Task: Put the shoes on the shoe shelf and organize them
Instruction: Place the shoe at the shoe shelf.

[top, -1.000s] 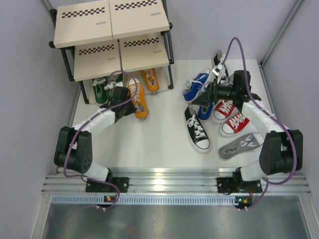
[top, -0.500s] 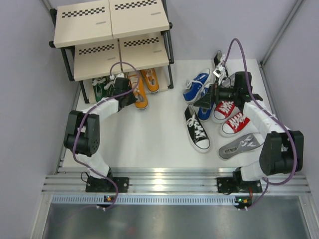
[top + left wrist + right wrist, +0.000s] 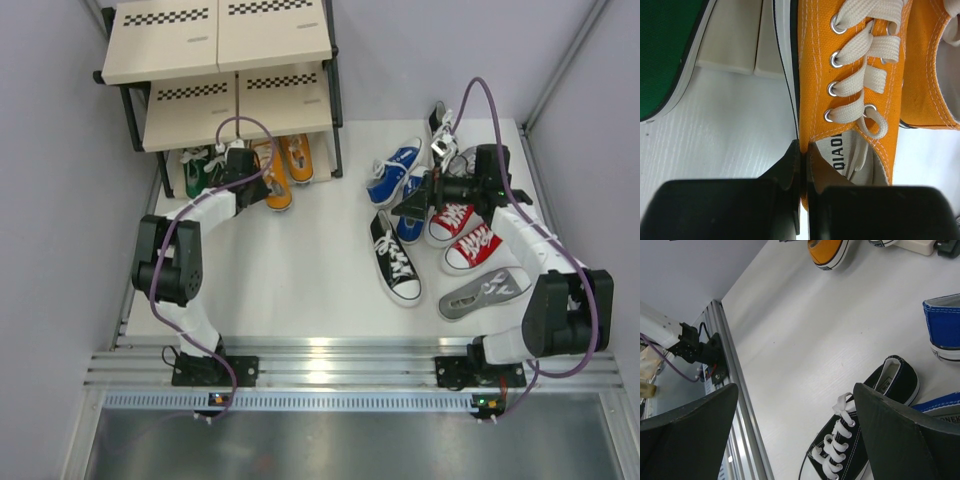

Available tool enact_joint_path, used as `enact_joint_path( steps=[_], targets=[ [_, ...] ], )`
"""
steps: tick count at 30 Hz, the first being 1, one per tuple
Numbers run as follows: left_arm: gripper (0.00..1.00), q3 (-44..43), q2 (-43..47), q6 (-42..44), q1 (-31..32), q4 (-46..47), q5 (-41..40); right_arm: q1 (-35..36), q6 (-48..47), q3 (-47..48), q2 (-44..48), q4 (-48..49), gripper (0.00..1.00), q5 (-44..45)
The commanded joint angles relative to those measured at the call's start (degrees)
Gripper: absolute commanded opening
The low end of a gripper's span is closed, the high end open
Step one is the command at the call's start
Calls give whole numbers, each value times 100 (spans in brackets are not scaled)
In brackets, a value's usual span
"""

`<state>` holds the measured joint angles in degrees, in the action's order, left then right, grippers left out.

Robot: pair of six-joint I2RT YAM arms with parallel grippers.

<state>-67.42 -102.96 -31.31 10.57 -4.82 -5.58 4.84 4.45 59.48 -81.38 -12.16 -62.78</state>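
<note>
- The left claw point(image 3: 801, 150) is clenched on the orange shoe point(image 3: 850, 65), pinching the side wall of the collar near the heel.
- This orange shoe sits at the foot of the shelf point(image 3: 220, 40). Its toe seems to reach onto the bottom board, and its heel is out over the table point(image 3: 300, 290).
- The second orange shoe point(image 3: 299, 158) is just beside it, further in under the shelf.
- The green shoes point(image 3: 197, 172) are on the other side at the same bottom level, partly hidden by the arm.
- The right claw point(image 3: 795, 390) is released, jaws wide, holding nothing.
- It hangs above the loose pile on the right of the table, near the blue shoes point(image 3: 398, 172), with a black shoe point(image 3: 860, 440) in its view below.
- Loose on the table: the blue shoes, that black shoe, another black shoe point(image 3: 440, 122) at the far side, the red shoes point(image 3: 472, 248) and a grey shoe point(image 3: 483, 293) near the front.
- A second grey shoe cannot be made out for sure behind the right arm.
- The top board carries no shoes, and neither does the visible part of the middle board.
- Progress, as a judgement: roughly a third. The green pair looks placed and the orange pair is almost in.
- Left to do: seat and let go of the orange shoe, then move the blue, black, red and grey shoes onto the upper boards in pairs.
</note>
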Motion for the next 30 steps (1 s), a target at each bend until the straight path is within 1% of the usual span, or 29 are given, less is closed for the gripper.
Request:
enact_joint_path(
  steps=[1,4,7,9,11,12,14,15,18,20,21,22,24,25,26,27,28,30],
  targets=[
    [0,-291,144,20,-28,999,-4,-115,-225,-33,272,30,98,-173],
    [0,-53,258,-15,-28,1202,14,-159,-225,-42,264,39,99,-164],
    [0,9,285,11,-28,1282,-65,-185,-225,10,263,12,98,-182],
    [6,71,267,2,-28,1343,-74,-203,-243,19,281,-23,98,-182],
    [18,88,285,-42,-28,1343,-162,-212,-234,-7,316,-5,99,-182],
    [31,80,320,-42,-28,1343,-188,-220,-225,-16,307,3,99,-182],
    [40,62,355,11,-28,1343,-232,-247,-225,-33,316,-5,99,-190],
    [42,62,425,37,-28,1343,-224,-256,-225,-33,316,3,99,-190],
    [45,106,662,142,-28,1343,-110,-282,-225,-25,351,-5,99,-225],
    [49,185,820,178,-28,1308,82,-299,-260,-33,395,-23,99,-252],
    [50,307,1047,195,-28,1308,180,-300,-286,-33,404,-75,99,-252],
    [56,378,1171,213,-28,1308,259,-300,-321,-33,413,-110,99,-252],
    [58,518,1539,213,-28,1221,469,-308,-392,-51,422,-198,99,-234],
    [60,597,1655,204,-28,1107,523,-317,-383,-60,430,-207,99,-243],
    [60,633,1760,169,-28,784,523,-317,-392,-60,422,-216,99,-252],
    [60,677,1996,134,-28,615,810,-326,-392,-68,430,-216,99,-243],
    [60,782,2121,99,-20,553,900,-335,-575,-77,465,-234,99,-234],
    [59,1168,2523,-190,-20,219,989,-344,-655,-77,466,-278,99,-226]
  ],
)
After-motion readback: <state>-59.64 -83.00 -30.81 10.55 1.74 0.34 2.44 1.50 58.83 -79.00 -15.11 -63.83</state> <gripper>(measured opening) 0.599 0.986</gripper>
